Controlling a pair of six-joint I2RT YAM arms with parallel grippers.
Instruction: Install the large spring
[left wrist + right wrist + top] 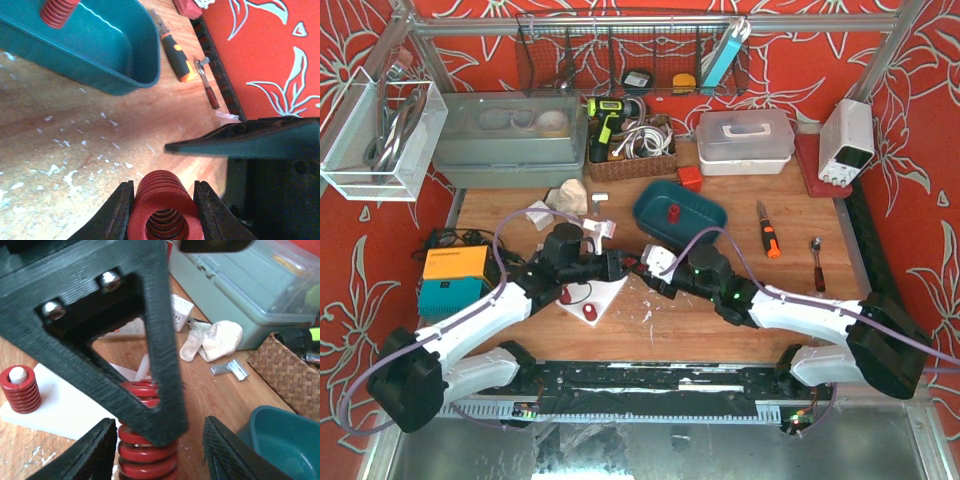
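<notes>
My left gripper [623, 263] is shut on the large red spring [162, 210], which fills the gap between its fingers and is held well above the table, pointing toward the right arm. In the right wrist view the same spring [146, 457] sits between my right gripper's [160, 455] open fingers, with a gap on each side. A black left finger [150, 365] crosses in front of it. The white base [75, 407] lies behind, with a smaller red spring [20, 390] seated on a peg. In the top view the two grippers meet beside the base [605, 292].
A teal tray [678, 212] holding another red spring [673, 212] lies just behind the grippers. A screwdriver [767, 235] and a spoon-like tool [817, 262] lie at the right. A cloth [212, 340], a metal bracket [230, 369], a wicker basket [295, 375] and a grey box [250, 285] lie at the back.
</notes>
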